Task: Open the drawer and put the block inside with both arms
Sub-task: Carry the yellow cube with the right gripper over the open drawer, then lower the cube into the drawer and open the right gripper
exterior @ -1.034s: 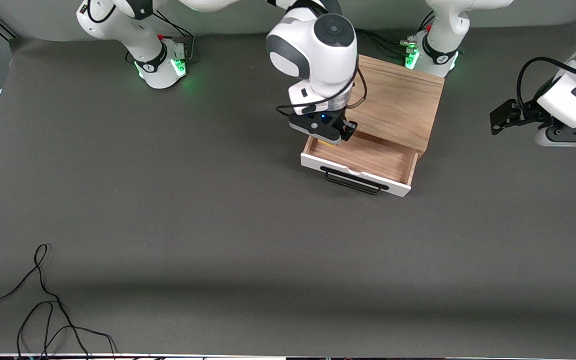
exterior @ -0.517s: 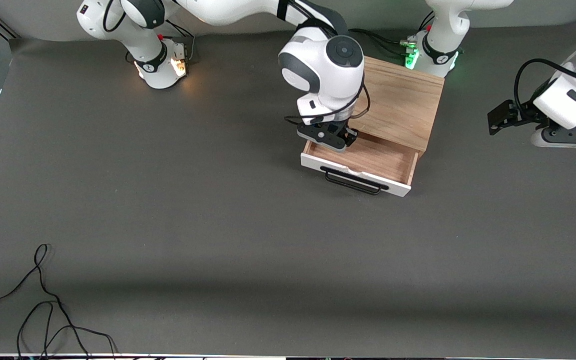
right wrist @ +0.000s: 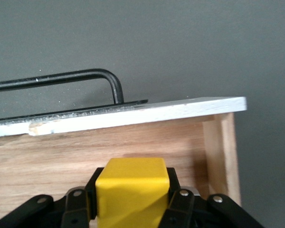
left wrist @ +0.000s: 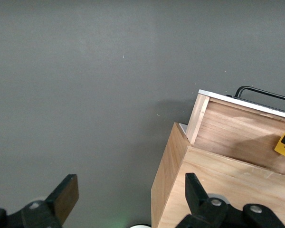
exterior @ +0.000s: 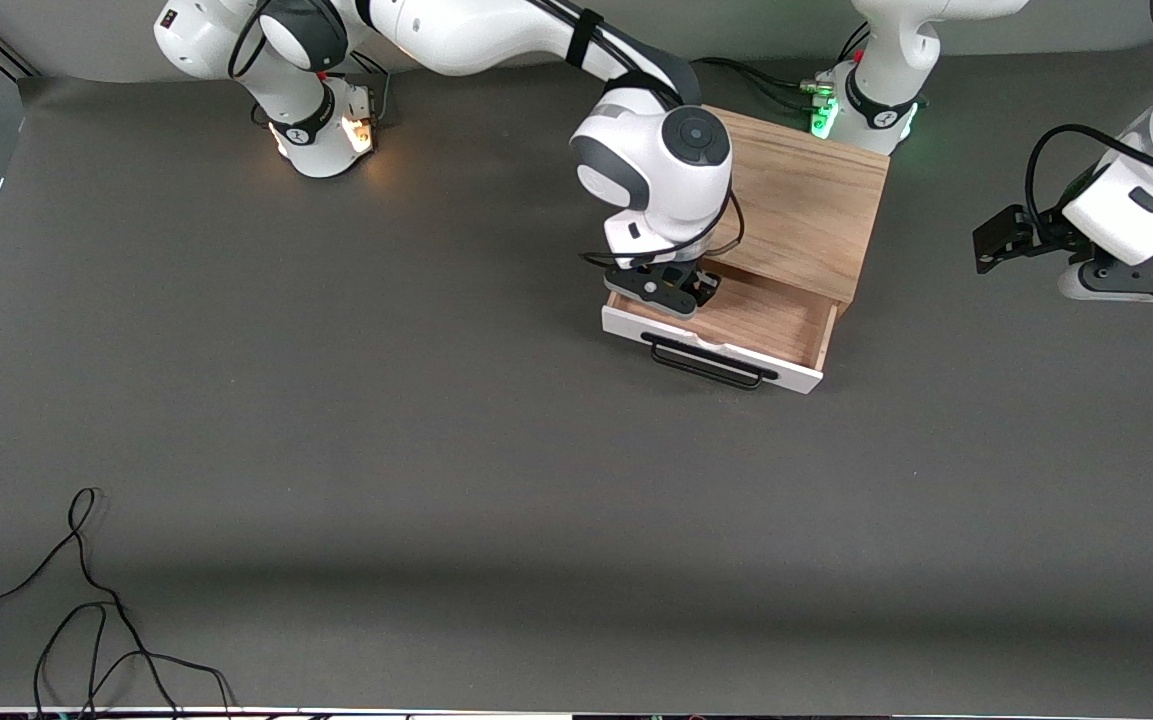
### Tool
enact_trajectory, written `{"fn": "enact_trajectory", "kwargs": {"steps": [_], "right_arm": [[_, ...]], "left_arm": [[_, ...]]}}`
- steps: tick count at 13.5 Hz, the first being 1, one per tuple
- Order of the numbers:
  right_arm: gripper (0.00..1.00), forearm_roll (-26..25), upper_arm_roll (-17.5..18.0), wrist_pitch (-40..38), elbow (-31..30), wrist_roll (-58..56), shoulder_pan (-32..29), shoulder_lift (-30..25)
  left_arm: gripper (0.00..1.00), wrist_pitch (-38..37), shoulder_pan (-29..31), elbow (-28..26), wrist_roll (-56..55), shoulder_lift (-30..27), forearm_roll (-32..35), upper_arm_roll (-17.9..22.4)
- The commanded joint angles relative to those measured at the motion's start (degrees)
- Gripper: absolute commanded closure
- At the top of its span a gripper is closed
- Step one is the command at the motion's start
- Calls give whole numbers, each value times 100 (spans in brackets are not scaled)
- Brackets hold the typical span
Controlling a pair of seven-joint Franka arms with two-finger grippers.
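The right wrist view shows the block (right wrist: 131,192) pinched in the right gripper (exterior: 664,291) inside the open drawer (exterior: 736,322); the front view hides it. The right gripper sits lower than a second ago. The left gripper (left wrist: 128,202) waits spread beside the box (exterior: 806,205).

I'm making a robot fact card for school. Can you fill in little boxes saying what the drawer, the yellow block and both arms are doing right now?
drawer: drawer pulled open from the wooden box
handle: black bar handle on the white front, nobody touching it
block: yellow block gripped between the fingers, low inside the drawer
right end effector: right end effector shut on the block, in the drawer's end toward the right arm
left end effector: left end effector open, empty, waiting above the table near the left arm's end
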Motion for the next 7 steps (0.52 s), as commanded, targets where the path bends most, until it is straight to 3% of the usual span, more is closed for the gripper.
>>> {"fn": "enact_trajectory", "kwargs": {"steps": [1,2,4,5,7], "right_arm": [[65,-118,-4,139,224,154,44,238],[60,-118,-4,139,232,154,44,238],[10,-118,-4,139,224,172,44,238],[0,-118,-4,139,224,163,44,238],[0,-109,-4,113,241,154,44,169]], "left_arm": [[0,50,47,-66,86,-64,-44,-29],[0,50,38,-66,86,-64,-44,-29],[0,94,47,-66,86,-55,-35,-29],[0,76,38,-66,86,-55,-44,-38],[0,59,21,-66,77,-55,-35,-29]]}}
